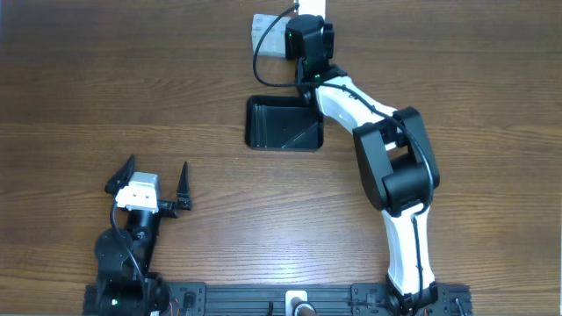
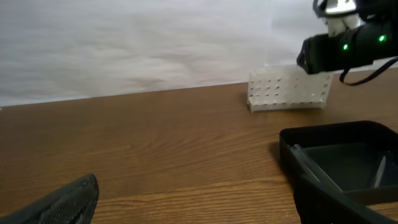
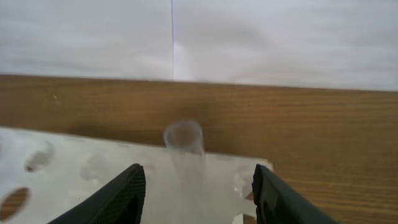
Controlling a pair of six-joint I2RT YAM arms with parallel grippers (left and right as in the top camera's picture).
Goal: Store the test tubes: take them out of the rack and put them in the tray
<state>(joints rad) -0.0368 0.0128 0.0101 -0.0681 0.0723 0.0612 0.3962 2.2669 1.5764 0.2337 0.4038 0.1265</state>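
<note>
1. The rack [image 1: 266, 35], a white block full of round holes, stands on the wooden table [image 1: 105, 79] at the top centre of the top view, close to the far edge.
2. In the right wrist view, one clear test tube [image 3: 184, 144] stands upright in a hole near the end of the rack, with its open mouth above the block.
3. The right gripper [image 3: 196, 175] hangs over that end of the rack. Its jaws are spread, with one dark finger [image 3: 121, 196] on each side of the tube and a gap between the tube and each finger. Nothing is grasped.
4. The tray [image 1: 255, 132], a black square dish with low walls, sits just below the rack in the top view, a little above the middle of the frame. Rack and tray are near each other but apart.
5. Inside the tray, the left wrist view shows a clear tube [image 2: 309, 164] lying slantwise on the floor by one wall. More glassy glints lie farther in, and I cannot tell how many tubes there are.
6. The left gripper [image 1: 154, 181] sits at the lower left of the top view, well apart from the tray and rack. Its jaws are wide apart and hold nothing.
7. The right arm [image 1: 391, 158] reaches from the bottom right up to the rack, passing over the tray's right corner.
</note>
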